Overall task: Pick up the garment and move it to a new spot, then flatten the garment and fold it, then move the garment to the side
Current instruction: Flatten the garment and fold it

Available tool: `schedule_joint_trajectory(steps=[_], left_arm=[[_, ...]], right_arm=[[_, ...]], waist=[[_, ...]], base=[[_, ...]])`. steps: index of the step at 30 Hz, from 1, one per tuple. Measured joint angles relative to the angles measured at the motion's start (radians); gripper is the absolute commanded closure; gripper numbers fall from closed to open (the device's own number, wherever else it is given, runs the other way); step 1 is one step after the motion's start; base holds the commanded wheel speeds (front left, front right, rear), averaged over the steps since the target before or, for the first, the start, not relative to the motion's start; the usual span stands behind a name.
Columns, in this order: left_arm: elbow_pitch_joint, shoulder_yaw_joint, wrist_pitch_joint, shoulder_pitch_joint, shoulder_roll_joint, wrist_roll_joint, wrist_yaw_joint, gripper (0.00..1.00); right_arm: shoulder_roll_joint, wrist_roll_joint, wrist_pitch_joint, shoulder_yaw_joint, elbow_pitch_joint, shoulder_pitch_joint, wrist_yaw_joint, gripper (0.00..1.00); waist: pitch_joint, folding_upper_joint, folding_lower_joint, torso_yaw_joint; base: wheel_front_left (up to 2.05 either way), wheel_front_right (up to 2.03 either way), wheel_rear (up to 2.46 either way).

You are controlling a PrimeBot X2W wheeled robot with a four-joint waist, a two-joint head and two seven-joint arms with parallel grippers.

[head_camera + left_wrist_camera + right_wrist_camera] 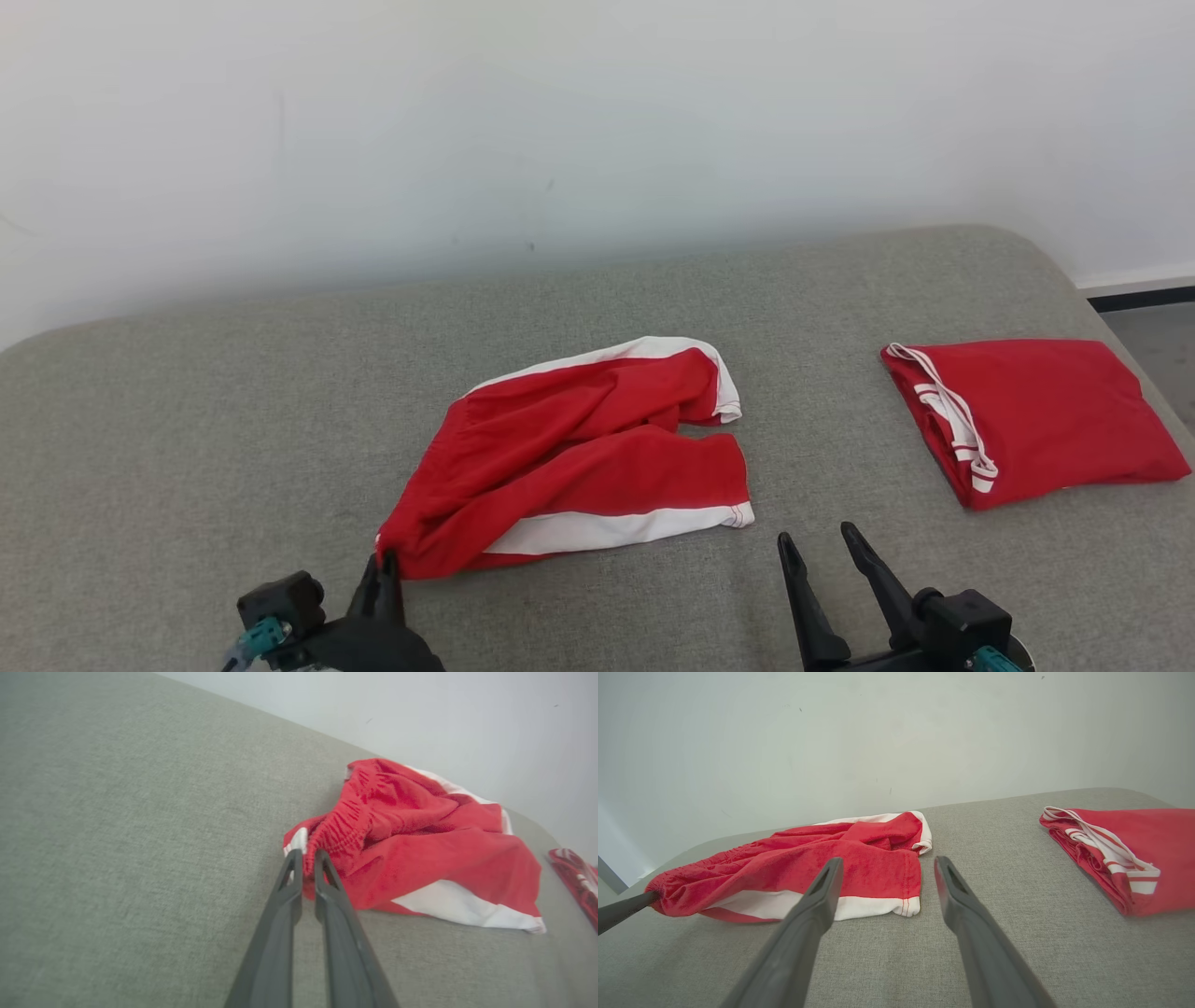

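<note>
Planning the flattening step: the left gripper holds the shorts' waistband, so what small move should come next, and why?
Probably bring the open right gripper forward to the near white-trimmed hem of the shorts and pinch it. The left gripper is shut on the waistband corner, the shorts lie crumpled, and one grip alone would likely only drag them.

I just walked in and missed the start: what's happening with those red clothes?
The robot's left gripper is shut on the waistband corner of the crumpled red and white shorts, which lie unflattened on the grey cushion. Its right gripper is open, holding nothing, near the shorts' leg hem. A folded red garment lies apart at the right.
</note>
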Motion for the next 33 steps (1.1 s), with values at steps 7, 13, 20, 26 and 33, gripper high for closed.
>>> schedule_joint_trajectory(steps=[7,13,20,26,33], left_arm=[[-0.389,-0.025,0.067,0.145,0.018,-0.023,0.015,1.0],[-0.665,-0.038,0.16,0.247,0.023,-0.072,0.072,1.0],[-0.538,-0.027,0.211,0.173,0.09,-0.024,0.114,1.0],[-0.269,0.009,0.212,0.005,0.093,-0.014,0.105,1.0],[-0.079,0.032,0.189,-0.117,0.09,-0.02,0.078,1.0]], right_arm=[[-0.002,-0.002,0.0,-0.02,-0.006,0.018,0.0,0.0],[0.0,-0.003,0.0,-0.02,-0.011,0.02,0.0,0.0],[0.004,-0.002,0.0,-0.004,-0.009,0.005,0.0,0.0],[0.005,0.004,0.0,0.031,-0.001,-0.029,0.0,0.0],[-0.001,0.006,0.0,0.048,0.006,-0.043,0.0,0.0]], waist=[[-0.008,0.0,0.0,0.01],[-0.002,0.0,0.0,0.016],[0.02,0.0,0.0,0.017],[0.039,0.0,0.0,-0.008],[0.06,0.0,0.0001,-0.051]], base=[[0.0,0.0,0.0],[0.0,0.0,0.0],[0.0,0.0,0.0],[0.0,0.0,0.0],[0.0,0.0,0.0]])
